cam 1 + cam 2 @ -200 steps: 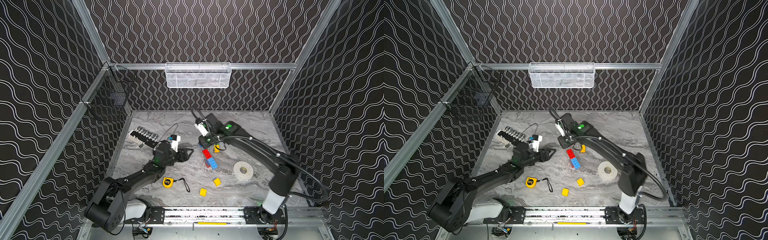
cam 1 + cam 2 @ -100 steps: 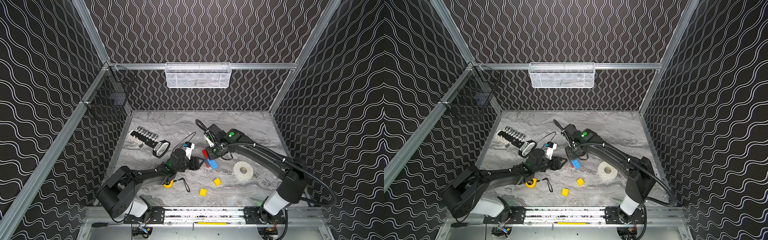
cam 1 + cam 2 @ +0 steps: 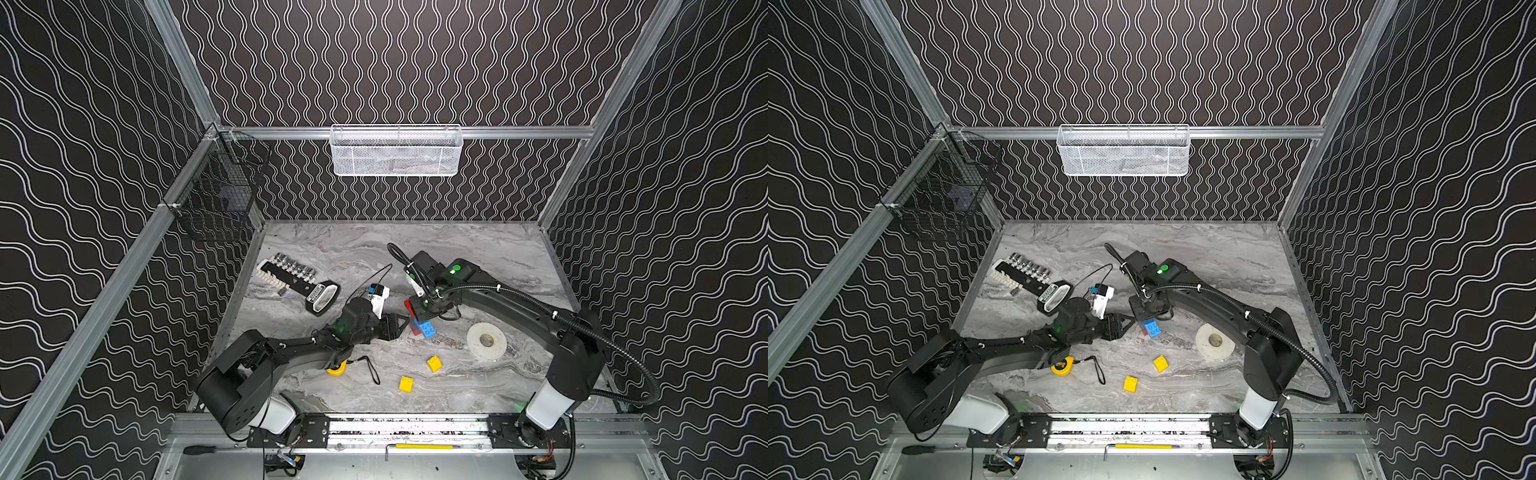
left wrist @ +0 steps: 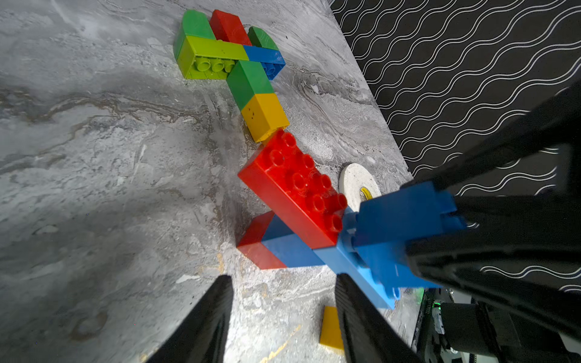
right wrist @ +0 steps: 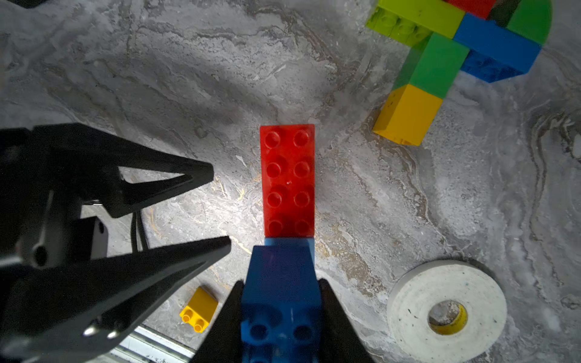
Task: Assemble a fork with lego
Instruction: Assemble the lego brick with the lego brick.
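**Right gripper**: clamped on a blue brick, which is gripped by its sides between the fingers. A red oblong brick, studs showing, is part of the stack below it and projects ahead of the gripper. In the left wrist view a lower blue brick and a lower red brick are seen beneath it. This stack rests on the table.

**Left gripper**: jaws spread, nothing held. It is placed just beside the stack, tips directed at it, apart from it.

**Brick cluster**: green, lime, red, blue and yellow bricks, joined and laid flat on the table. It is near the far end of the red oblong brick, apart from it.

**Yellow brick** and second yellow brick: loose on the table, nearer the front edge.

**Tape roll**: white, laid flat near the right arm.

**Tape measure**: yellow, partly covered by the left arm.

**Socket set**: laid at the table's left side.
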{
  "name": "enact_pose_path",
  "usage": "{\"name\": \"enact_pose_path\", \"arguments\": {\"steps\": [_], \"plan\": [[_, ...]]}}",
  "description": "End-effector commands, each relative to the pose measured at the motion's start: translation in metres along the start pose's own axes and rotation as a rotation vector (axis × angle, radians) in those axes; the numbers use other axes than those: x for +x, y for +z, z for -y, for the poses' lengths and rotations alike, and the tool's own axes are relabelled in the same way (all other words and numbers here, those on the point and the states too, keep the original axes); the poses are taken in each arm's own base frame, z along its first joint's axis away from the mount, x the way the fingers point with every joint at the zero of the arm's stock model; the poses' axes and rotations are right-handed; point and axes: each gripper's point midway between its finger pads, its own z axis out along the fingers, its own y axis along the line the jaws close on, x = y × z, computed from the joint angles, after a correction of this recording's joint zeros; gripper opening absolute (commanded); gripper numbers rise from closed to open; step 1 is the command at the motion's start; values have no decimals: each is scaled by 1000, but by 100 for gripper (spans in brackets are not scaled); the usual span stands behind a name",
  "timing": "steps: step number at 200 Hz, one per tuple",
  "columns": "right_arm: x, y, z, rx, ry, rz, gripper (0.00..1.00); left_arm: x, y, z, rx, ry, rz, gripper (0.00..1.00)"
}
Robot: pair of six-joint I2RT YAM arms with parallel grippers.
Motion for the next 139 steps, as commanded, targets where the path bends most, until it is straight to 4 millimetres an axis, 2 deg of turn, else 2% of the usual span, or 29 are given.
{"name": "enact_pose_path", "arguments": {"steps": [1,68,139], "plan": [[-5,0,0,12,-28,10,0,-6,1,3,11,13,23,57],[-5,3,3,26,-78,-18,0,-7,1,4,9,17,21,57],[5,16,7,26,-74,-72,0,-6,1,3,5,17,19,57]]}}
